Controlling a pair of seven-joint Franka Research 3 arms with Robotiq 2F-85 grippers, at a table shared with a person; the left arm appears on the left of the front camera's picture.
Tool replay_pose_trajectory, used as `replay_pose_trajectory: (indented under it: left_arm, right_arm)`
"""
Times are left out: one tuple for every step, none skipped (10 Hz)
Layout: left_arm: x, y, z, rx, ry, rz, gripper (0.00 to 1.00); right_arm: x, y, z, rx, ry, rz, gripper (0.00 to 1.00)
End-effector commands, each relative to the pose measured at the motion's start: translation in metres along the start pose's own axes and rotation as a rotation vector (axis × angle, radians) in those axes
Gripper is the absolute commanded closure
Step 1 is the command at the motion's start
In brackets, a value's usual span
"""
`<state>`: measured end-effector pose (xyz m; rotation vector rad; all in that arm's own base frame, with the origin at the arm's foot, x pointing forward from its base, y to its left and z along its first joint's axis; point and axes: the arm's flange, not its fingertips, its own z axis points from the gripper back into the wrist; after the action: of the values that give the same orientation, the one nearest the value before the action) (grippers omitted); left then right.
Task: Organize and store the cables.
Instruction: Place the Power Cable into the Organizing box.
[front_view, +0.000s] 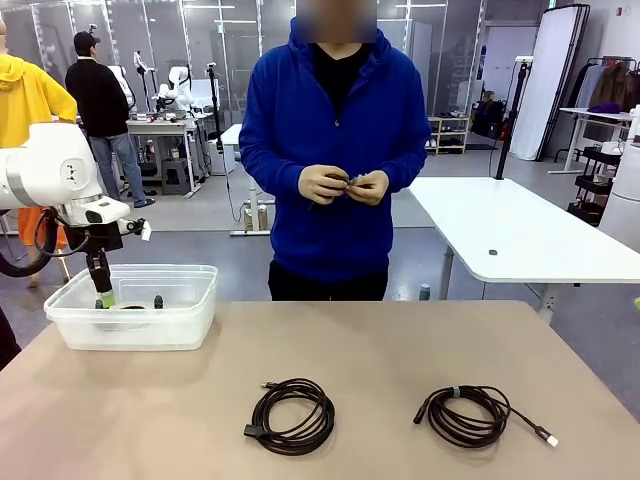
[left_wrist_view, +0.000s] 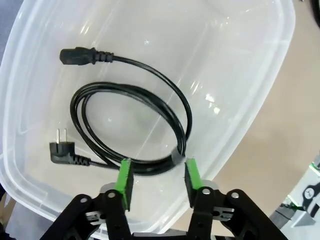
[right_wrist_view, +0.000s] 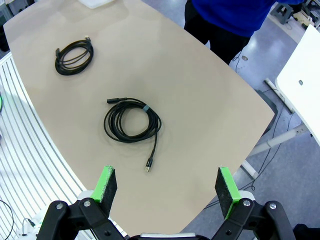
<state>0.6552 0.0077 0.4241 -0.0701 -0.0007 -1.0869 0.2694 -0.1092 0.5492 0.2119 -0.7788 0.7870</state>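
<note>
A black power cable lies coiled on the floor of the clear plastic bin, with a plug at each end. My left gripper is lowered into the bin at the table's far left. It is open, and its green pads stand on either side of the coil's near edge. Two more coiled cables lie near the table's front edge, one at the centre and one to the right. High above the table, my right gripper hangs open and empty to the right of those two coils.
A person in a blue hoodie stands at the far side, both hands together at the waist around something small. The tan table is bare between the bin and the coils. A white table stands behind on the right.
</note>
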Motion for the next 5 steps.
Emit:
replay_pose_trajectory:
  left_arm:
    - [0.0017,-0.0001,0.0027,-0.007,0.019,0.024,0.0]
    - [0.0027,0.0018,0.0023,0.001,0.008,0.028,0.0]
    - [0.0009,0.0012,0.0032,0.005,0.006,0.033,0.0]
    - [-0.0013,0.0009,0.0031,0.005,0.007,0.035,0.05]
    - [-0.0014,-0.0007,0.0037,0.006,0.008,0.039,0.0]
  right_arm:
    - [-0.002,-0.0002,0.0007,0.005,-0.003,0.016,0.0]
    - [-0.002,-0.0002,0.0007,0.005,-0.003,0.016,0.0]
    - [-0.002,-0.0002,0.0007,0.005,-0.003,0.016,0.0]
    - [-0.002,-0.0002,0.0007,0.005,-0.003,0.016,0.0]
    - [-0.002,-0.0002,0.0007,0.005,-0.003,0.016,0.0]
